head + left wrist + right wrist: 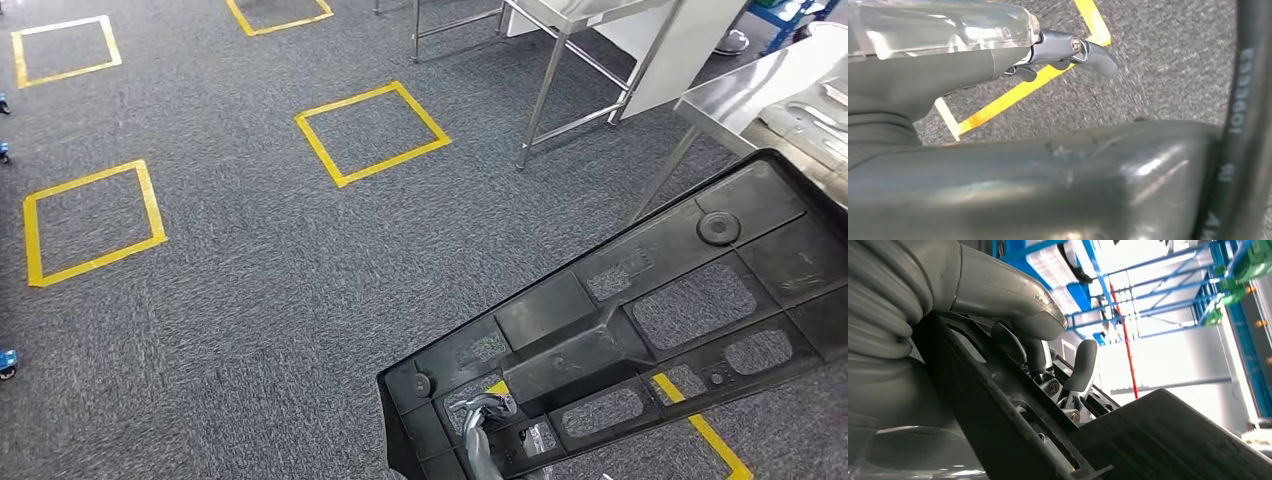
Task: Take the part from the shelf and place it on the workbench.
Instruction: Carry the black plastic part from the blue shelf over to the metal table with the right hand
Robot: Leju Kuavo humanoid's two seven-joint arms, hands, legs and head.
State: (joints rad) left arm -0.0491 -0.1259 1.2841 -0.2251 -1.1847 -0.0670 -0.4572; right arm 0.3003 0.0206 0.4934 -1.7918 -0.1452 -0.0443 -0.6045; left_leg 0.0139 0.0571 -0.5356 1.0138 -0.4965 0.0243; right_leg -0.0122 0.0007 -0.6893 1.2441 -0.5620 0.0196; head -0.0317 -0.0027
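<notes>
- A black ribbed part [640, 330] with cut-out openings ran from the lower centre to the right edge of the frame.
- Grey fingers [480, 420] hooked through an opening at its lower end.
- Yellow tape squares [372, 133] marked the grey carpet [250, 290].
- A steel workbench [740, 95] stood at upper right.

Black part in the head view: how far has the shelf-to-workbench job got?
Done: the black part is off the shelf and carried above the carpet. In hand: the right hand grips it through an opening; the left hand hangs empty over the carpet. Left: setting it on the steel workbench ahead to the right.
</notes>
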